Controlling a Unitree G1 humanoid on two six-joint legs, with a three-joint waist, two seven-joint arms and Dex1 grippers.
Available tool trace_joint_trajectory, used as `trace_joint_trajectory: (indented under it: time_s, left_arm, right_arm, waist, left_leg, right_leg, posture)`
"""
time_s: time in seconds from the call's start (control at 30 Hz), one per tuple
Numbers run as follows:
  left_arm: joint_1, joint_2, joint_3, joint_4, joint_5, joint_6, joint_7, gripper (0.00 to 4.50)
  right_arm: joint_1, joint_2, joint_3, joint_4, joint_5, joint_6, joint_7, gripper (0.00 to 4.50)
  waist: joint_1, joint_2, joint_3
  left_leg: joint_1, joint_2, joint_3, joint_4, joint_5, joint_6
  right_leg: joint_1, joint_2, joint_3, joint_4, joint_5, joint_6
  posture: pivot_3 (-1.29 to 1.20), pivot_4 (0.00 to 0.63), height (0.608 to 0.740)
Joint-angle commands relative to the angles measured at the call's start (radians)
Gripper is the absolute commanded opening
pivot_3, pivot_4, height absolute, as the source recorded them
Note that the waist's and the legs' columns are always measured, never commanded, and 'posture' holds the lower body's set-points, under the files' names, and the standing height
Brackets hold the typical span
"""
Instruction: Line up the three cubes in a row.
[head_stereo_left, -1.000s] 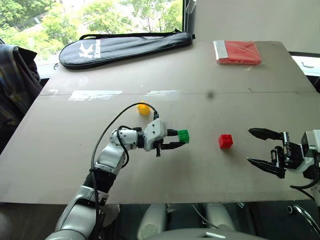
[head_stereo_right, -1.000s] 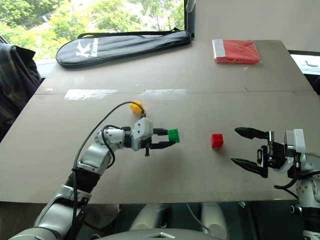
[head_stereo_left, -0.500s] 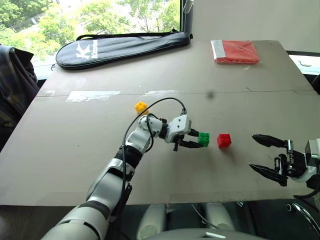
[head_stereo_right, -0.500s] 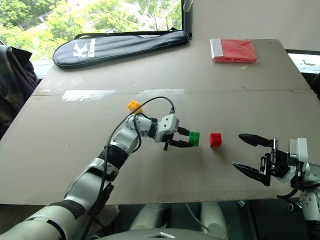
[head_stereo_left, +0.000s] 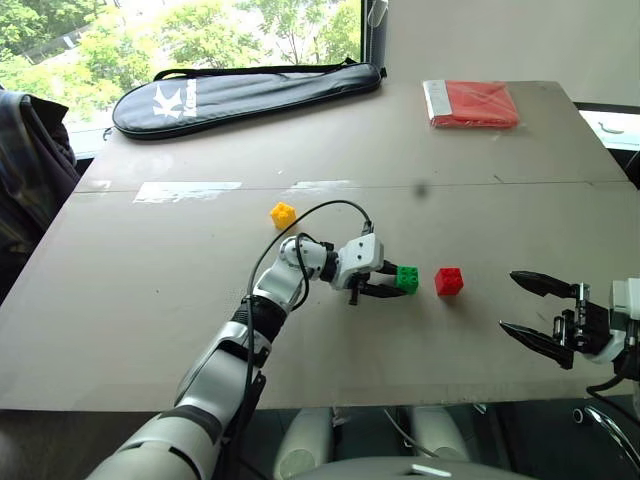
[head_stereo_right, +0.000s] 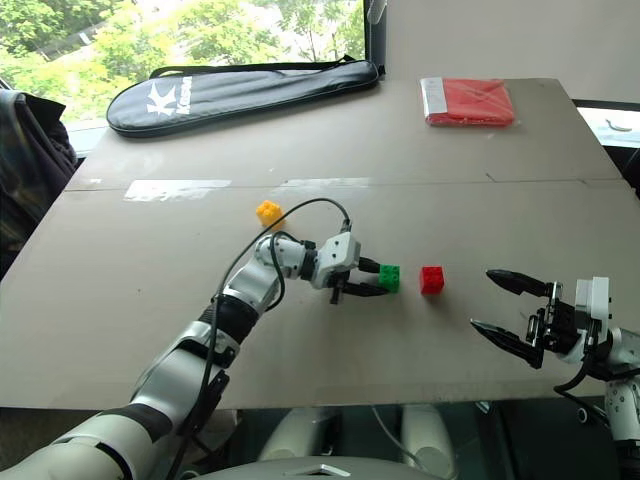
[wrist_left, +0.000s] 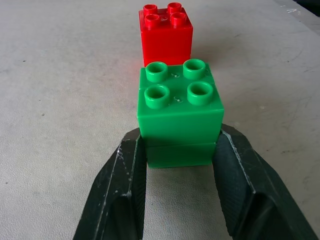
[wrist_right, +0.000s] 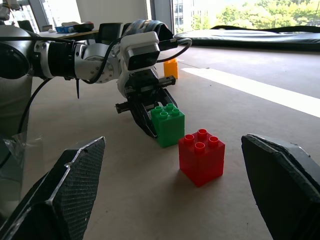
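Left wrist view: left hand (wrist_left: 180, 165) pinches green cube (wrist_left: 179, 112) near red cube (wrist_left: 165, 30); right hand (head_stereo_left: 538, 315) spread.

Narrow gap between green cube (head_stereo_left: 407, 278) and red cube (head_stereo_left: 449, 281)

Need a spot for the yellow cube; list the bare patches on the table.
Bare: the table left of the left arm, and the strip between the racket bag and yellow cube. Crowded: green cube close beside red cube.
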Motion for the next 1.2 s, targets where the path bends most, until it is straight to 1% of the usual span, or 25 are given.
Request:
trace_joint_trajectory:
  time_s: [0.03, 0.17, 0.2, 0.27, 0.37, 0.4, 0.53, 0.67, 0.73, 0.83, 0.9, 1.0, 1.07, 1.2]
  left_arm:
    - [0.012, 0.004, 0.018, -0.04, -0.002, -0.002, 0.011, 1.31]
    - [0.02, 0.005, 0.019, -0.046, -0.007, 0.007, 0.009, 1.31]
    - [0.02, 0.006, 0.018, -0.047, -0.008, 0.008, 0.007, 2.11]
    - [0.021, 0.007, 0.017, -0.045, -0.003, 0.007, 0.009, 2.66]
    - [0.019, 0.01, 0.013, -0.036, 0.011, -0.003, 0.02, 4.09]
    - [0.018, 0.01, 0.013, -0.034, 0.015, -0.006, 0.026, 4.44]
    - [0.019, 0.013, 0.014, -0.03, 0.018, -0.007, 0.025, 4.44]
    - [0.016, 0.019, 0.052, -0.046, -0.011, -0.024, 0.041, 4.44]
    - [0.026, 0.031, 0.088, -0.107, -0.068, -0.003, 0.015, 4.44]
    - [0.057, 0.065, 0.147, -0.253, -0.176, 0.077, -0.031, 4.44]
    - [0.082, 0.101, 0.18, -0.345, -0.212, 0.122, -0.028, 4.44]
    - [0.138, 0.15, 0.269, -0.501, -0.283, 0.233, 0.054, 4.44]
    - [0.173, 0.165, 0.305, -0.576, -0.309, 0.288, 0.109, 4.44]
    - [0.272, 0.128, 0.45, -0.679, -0.296, 0.392, 0.424, 4.44]
  right_arm:
    - [-0.013, -0.012, -0.029, 0.008, 0.004, -0.028, 0.016, 4.5]
    - [-0.019, -0.009, -0.028, 0.026, -0.001, -0.045, 0.027, 4.5]
    - [-0.019, -0.008, -0.028, 0.029, -0.001, -0.048, 0.029, 4.5]
    - [-0.02, -0.008, -0.027, 0.034, -0.001, -0.053, 0.032, 4.5]
    - [-0.019, -0.007, -0.027, 0.038, 0.001, -0.057, 0.036, 4.5]
    - [-0.02, -0.007, -0.027, 0.04, 0.001, -0.058, 0.037, 4.5]
    - [-0.021, -0.008, -0.025, 0.049, 0.002, -0.063, 0.045, 4.5]
    - [-0.025, -0.01, -0.026, 0.045, 0.018, -0.053, 0.062, 4.5]
    - [-0.032, -0.012, -0.025, 0.034, 0.028, -0.041, 0.065, 4.5]
    - [-0.045, -0.015, -0.025, 0.018, 0.047, -0.02, 0.068, 4.5]
    - [-0.057, -0.013, -0.025, 0.007, 0.059, -0.006, 0.06, 4.5]
    - [-0.083, 0.001, -0.02, -0.024, 0.079, 0.022, 0.029, 4.5]
    - [-0.095, 0.011, -0.019, -0.036, 0.08, 0.029, 0.005, 4.5]
    - [-0.122, 0.029, -0.012, -0.057, 0.09, 0.055, -0.036, 4.5]
  waist:
    - [0.0, 0.0, 0.0]
    - [0.0, 0.0, 0.0]
    - [0.0, 0.0, 0.0]
    - [0.0, 0.0, 0.0]
    - [0.001, 0.0, 0.0]
    - [0.001, 0.0, 0.0]
    - [0.001, 0.0, 0.0]
    - [0.0, 0.0, 0.0]
    - [-0.001, 0.0, 0.0]
    - [-0.002, 0.0, 0.0]
    - [-0.001, 0.0, 0.0]
    - [-0.004, 0.001, 0.0]
    - [-0.004, 0.001, 0.0]
    - [0.005, 0.001, 0.0]
  left_leg:
    - [0.0, 0.0, 0.0, 0.0, 0.0, 0.0]
    - [0.0, 0.0, 0.0, 0.0, 0.0, 0.0]
    - [0.0, 0.0, 0.0, 0.0, 0.0, 0.0]
    - [0.0, 0.0, 0.0, 0.0, 0.0, 0.0]
    - [0.0, 0.0, 0.0, 0.0, 0.0, 0.0]
    - [0.0, 0.0, 0.0, 0.0, 0.0, 0.0]
    - [0.0, 0.0, 0.0, 0.0, 0.0, 0.0]
    - [0.0, 0.0, 0.0, 0.0, 0.0, 0.0]
    - [0.0, 0.0, 0.0, 0.0, 0.0, 0.0]
    - [0.0, 0.002, 0.0, 0.0, 0.0, -0.001]
    - [0.0, 0.002, 0.0, 0.0, 0.001, -0.001]
    - [0.001, 0.002, 0.0, 0.0, 0.001, -0.001]
    - [0.001, 0.003, 0.0, 0.0, 0.001, -0.001]
    - [0.001, 0.003, 0.0, 0.0, 0.001, -0.001]
  right_leg:
    - [0.0, 0.0, 0.0, 0.0, 0.0, 0.0]
    - [0.0, 0.0, 0.0, 0.0, 0.0, 0.0]
    - [0.0, 0.0, 0.0, 0.0, 0.0, 0.0]
    - [0.0, 0.0, 0.0, 0.0, 0.0, 0.0]
    - [0.0, 0.0, 0.0, 0.0, 0.0, 0.0]
    - [0.0, 0.0, 0.0, 0.0, 0.0, 0.0]
    - [0.0, 0.0, 0.0, 0.0, 0.0, 0.0]
    - [0.0, 0.0, 0.0, 0.0, 0.0, 0.0]
    - [0.0, 0.0, 0.0, 0.001, 0.0, 0.0]
    - [0.0, 0.0, 0.0, 0.001, 0.0, 0.0]
    - [0.0, -0.001, 0.0, 0.001, 0.0, 0.0]
    - [0.0, -0.001, 0.001, 0.001, 0.0, 0.0]
    - [0.0, 0.0, 0.001, 0.001, 0.0, 0.0]
    - [0.0, -0.001, 0.001, 0.001, 0.0, 0.0]
  posture:
    - [0.0, 0.15, 0.74]
    - [0.0, 0.15, 0.74]
    - [0.0, 0.15, 0.74]
    - [0.0, 0.15, 0.74]
    - [0.0, 0.15, 0.74]
    - [0.0, 0.15, 0.74]
    - [0.0, 0.15, 0.74]
    - [0.0, 0.15, 0.74]
    - [0.0, 0.15, 0.74]
    - [0.0, 0.15, 0.74]
    - [0.0, 0.15, 0.74]
    - [0.0, 0.15, 0.74]
    - [0.0, 0.15, 0.74]
    - [0.0, 0.15, 0.74]
